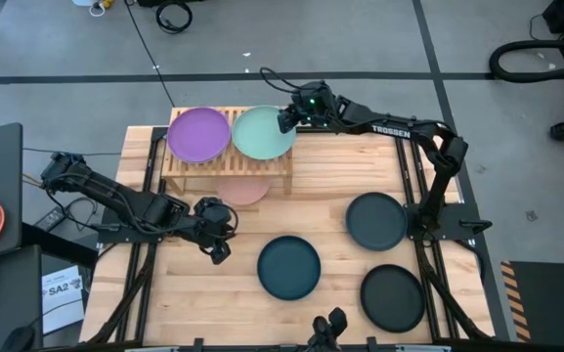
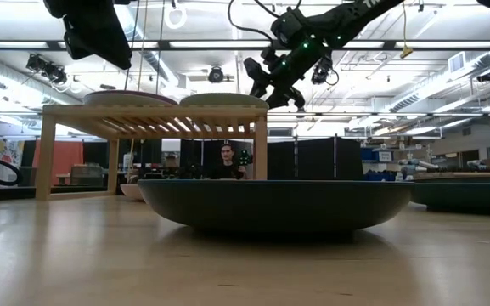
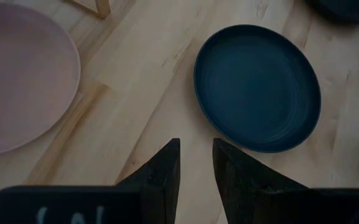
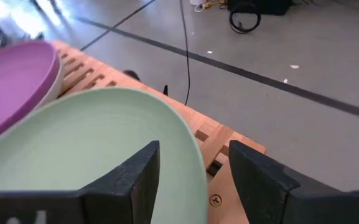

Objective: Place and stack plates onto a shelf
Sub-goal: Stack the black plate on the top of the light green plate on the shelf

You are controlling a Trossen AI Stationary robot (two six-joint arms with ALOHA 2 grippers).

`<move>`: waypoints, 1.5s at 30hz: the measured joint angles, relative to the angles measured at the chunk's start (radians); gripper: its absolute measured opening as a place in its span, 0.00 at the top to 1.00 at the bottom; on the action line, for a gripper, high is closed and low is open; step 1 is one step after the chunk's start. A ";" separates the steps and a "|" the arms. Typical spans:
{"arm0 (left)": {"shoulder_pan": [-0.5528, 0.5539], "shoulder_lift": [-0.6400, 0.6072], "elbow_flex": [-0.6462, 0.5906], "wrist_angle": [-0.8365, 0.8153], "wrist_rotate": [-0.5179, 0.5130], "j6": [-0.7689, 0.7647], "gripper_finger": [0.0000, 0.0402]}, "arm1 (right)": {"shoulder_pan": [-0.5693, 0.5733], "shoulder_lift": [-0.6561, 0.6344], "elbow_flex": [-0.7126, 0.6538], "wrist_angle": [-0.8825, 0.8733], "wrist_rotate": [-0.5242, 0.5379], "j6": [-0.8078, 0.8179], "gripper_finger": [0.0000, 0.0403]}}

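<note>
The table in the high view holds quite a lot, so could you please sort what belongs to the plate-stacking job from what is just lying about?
Job:
- purple plate and mint green plate, on the shelf
- pink plate, under the shelf
- dark teal plate, two black plates, on the table

Lying about:
- cables on the floor
- paper sheet

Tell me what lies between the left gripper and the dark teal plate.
Only bare wood: in the high view and the left wrist view, nothing sits between the left gripper and the dark teal plate on the tabletop.
</note>
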 joint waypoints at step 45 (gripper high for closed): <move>0.000 0.000 0.000 0.000 -0.033 0.000 0.75 | 0.674 -0.426 0.000 -0.724 -0.318 0.060 0.52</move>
